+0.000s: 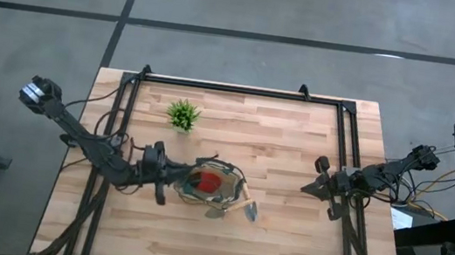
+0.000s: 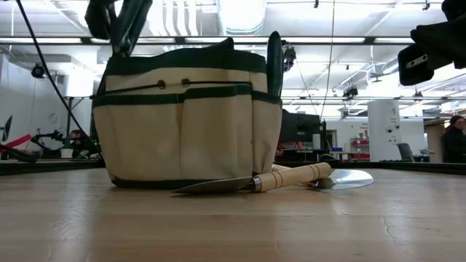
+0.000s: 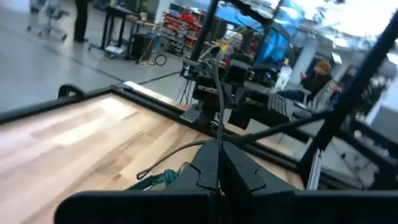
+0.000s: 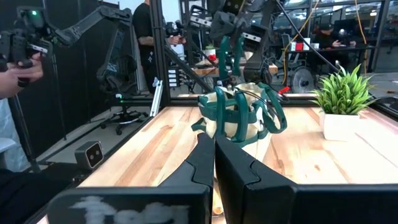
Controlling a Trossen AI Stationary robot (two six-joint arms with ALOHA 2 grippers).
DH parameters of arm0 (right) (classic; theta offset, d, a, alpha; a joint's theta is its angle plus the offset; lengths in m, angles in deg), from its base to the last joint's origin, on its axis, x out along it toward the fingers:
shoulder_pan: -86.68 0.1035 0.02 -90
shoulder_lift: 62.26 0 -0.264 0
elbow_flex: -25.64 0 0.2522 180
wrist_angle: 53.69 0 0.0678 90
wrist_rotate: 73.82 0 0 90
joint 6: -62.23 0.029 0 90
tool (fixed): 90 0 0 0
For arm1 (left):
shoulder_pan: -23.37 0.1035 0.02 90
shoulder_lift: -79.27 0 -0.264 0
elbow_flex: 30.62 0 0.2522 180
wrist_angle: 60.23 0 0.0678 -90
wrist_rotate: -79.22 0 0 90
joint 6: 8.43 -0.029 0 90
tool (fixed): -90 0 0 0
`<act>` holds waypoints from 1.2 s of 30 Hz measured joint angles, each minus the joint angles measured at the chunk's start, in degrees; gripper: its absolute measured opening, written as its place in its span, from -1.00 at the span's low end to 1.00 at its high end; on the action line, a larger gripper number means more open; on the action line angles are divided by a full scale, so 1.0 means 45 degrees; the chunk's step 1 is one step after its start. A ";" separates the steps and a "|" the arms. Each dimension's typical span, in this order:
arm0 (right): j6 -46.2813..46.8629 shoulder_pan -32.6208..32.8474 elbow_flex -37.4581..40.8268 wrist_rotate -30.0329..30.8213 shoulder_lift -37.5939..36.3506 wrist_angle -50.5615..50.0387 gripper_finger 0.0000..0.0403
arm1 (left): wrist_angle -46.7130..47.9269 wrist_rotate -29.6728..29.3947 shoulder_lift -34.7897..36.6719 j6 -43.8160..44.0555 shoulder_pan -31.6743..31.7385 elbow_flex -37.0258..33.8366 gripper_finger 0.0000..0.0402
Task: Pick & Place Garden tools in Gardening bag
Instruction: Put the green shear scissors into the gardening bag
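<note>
The tan gardening bag point(image 1: 240, 182) with dark green trim stands mid-table; it also shows in the low view point(image 2: 182, 124) and the right wrist view point(image 4: 239, 121). A red-headed piece point(image 1: 209, 181) lies inside it. A dark upright piece point(image 2: 274, 62) sticks up at its right side. A wooden-handled tool point(image 2: 295, 175) and a metal trowel blade point(image 2: 342, 179) lie on the table at the bag's near right point(image 1: 245, 207). My left gripper point(image 1: 175, 176) is shut just above the bag's left rim point(image 2: 124, 40). My right gripper point(image 1: 312, 189) is shut, right of the bag.
A small spiky green plant point(image 1: 182, 115) in a white pot stands at the far side, also in the right wrist view point(image 4: 342, 93). A black frame point(image 1: 241, 88) runs along the table's far, left and right sides. People show in the room beyond.
</note>
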 joint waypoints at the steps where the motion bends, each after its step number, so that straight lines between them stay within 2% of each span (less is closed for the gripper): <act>1: 0.0000 0.0000 -0.0001 -0.0001 0.0000 0.0003 -0.96 | 0.0004 -0.0029 0.0032 -0.0353 -0.0107 0.0000 -0.96; 5: 0.0000 0.0000 -0.0001 0.0001 0.0000 0.0002 -0.96 | -0.0023 -0.0900 -0.0014 -0.1259 -0.0371 -0.0005 -0.96; 14: 0.0000 0.0000 0.0004 0.0003 0.0000 0.0005 -0.96 | -0.0333 -0.1136 -0.0380 -0.2744 -0.0362 -0.0029 -0.96; 18: 0.0000 0.0000 -0.0001 0.0000 0.0000 0.0005 -0.96 | -0.1174 -0.1151 -0.0596 -0.3930 -0.0358 -0.0247 -0.97; 24: 0.0000 -0.0004 0.0003 0.0002 0.0000 0.0002 -0.96 | -0.3205 -0.0603 -0.0587 -0.4837 -0.0428 -0.1130 -0.96; 36: 0.0000 -0.0005 -0.0001 -0.0001 0.0000 0.0005 -0.96 | -0.3086 0.0076 0.0063 -0.5319 -0.1461 -0.1690 -0.94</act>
